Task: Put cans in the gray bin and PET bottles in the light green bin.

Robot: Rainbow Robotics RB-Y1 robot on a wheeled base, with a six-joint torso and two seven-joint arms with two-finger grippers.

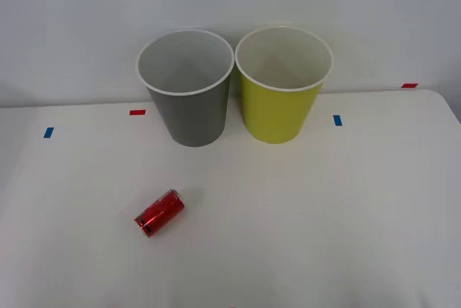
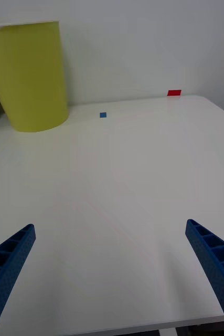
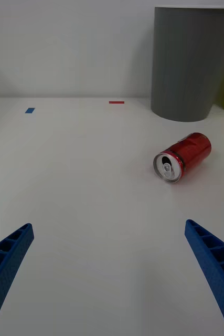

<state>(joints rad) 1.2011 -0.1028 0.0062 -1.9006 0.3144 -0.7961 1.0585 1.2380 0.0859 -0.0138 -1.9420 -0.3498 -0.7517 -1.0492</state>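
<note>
Even, bright diffuse overhead light. Soft faint shadows beside the small shiny red metal can (image 1: pixel 159 213) and under both bins on the white table (image 1: pixel 324 214). Small specular streaks on the can; all views sharp.

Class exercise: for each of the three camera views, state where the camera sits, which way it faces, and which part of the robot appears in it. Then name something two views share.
Front view: above the arms, looking down at the table, gray bin, light green bin and red can.
Right wrist view: behind the open right gripper, facing the light green bin.
Left wrist view: behind the open left gripper, facing the can and gray bin.
Shared: front and left wrist views both show the can.
</note>
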